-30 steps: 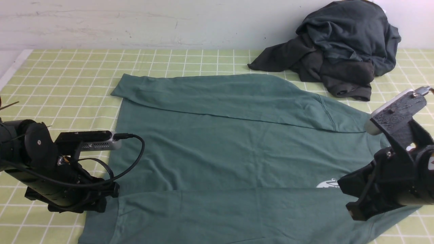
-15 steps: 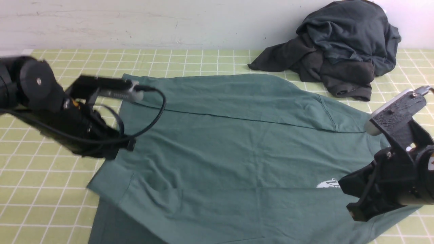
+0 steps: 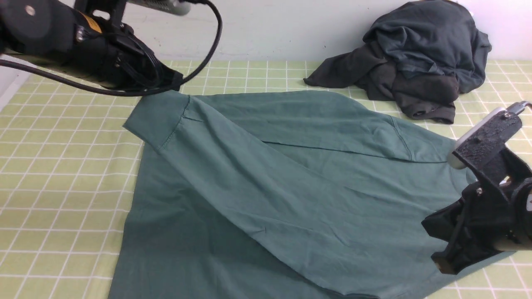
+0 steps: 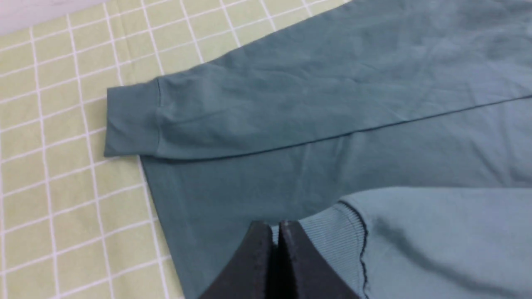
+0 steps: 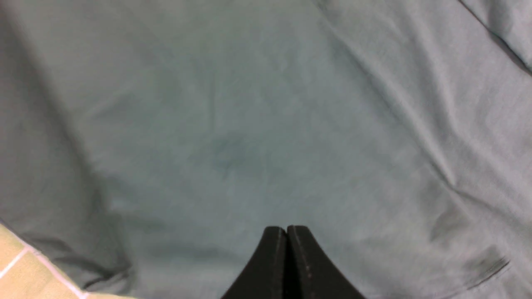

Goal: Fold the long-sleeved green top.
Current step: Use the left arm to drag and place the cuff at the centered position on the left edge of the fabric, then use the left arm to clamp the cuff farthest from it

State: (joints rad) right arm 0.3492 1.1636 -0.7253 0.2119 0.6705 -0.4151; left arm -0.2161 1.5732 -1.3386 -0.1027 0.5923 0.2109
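Note:
The green long-sleeved top [image 3: 291, 174] lies spread on the checked cloth, its far sleeve [image 3: 291, 116] folded across the body. That sleeve's cuff [image 4: 131, 120] lies flat at the top's far left corner. My left gripper [image 3: 176, 83] is raised at the back left, shut on the ribbed cuff [image 4: 332, 232] of the near sleeve. This sleeve stretches in a diagonal band from the near right up to the left gripper [image 4: 275, 224]. My right gripper [image 3: 440, 261] is shut at the top's near right edge. In the right wrist view the right gripper [image 5: 286, 228] has only green fabric beneath it and nothing between its jaws.
A heap of dark charcoal garments [image 3: 415, 58] lies at the back right against the wall. The yellow-green checked cloth [image 3: 62, 187] shows bare on the left of the top. The table's left edge [image 3: 10, 89] runs at the far left.
My left gripper shut on the near sleeve's cuff and rose from the near left to the back left, dragging the sleeve diagonally over the body and the white print. The right arm hardly moved.

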